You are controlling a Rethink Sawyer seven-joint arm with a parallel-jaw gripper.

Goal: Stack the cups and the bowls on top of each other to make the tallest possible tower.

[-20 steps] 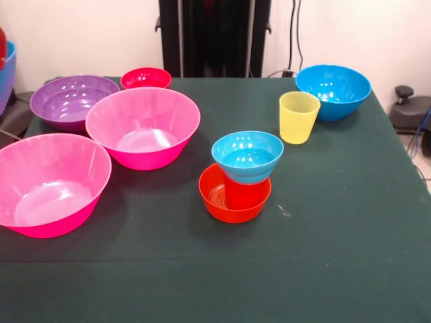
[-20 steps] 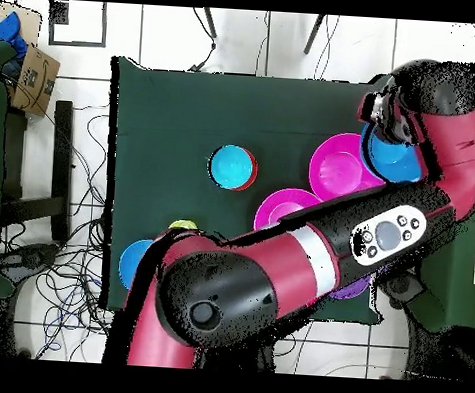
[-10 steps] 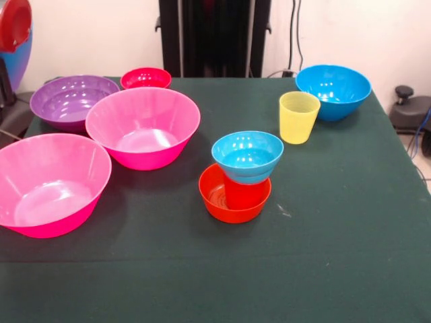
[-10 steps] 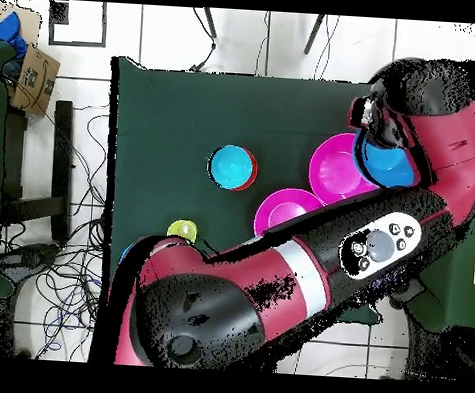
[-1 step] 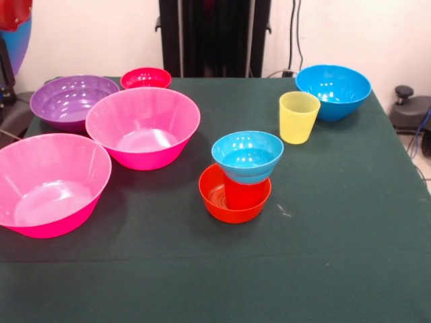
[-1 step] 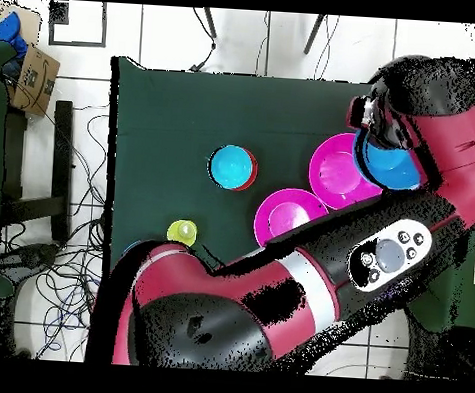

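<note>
Your gripper's state could not be told; the arm carried a large glossy blue plastic bowl beyond the table's edge. Probably light, stiff, slippery: hold its rim. The tower stood mid-table.

A table covered in dark green cloth held two pink bowls at the left, with a purple bowl and a small red bowl farther back. An orange bowl sat near the middle. A yellow cup and a blue bowl stood at the far right.
</note>
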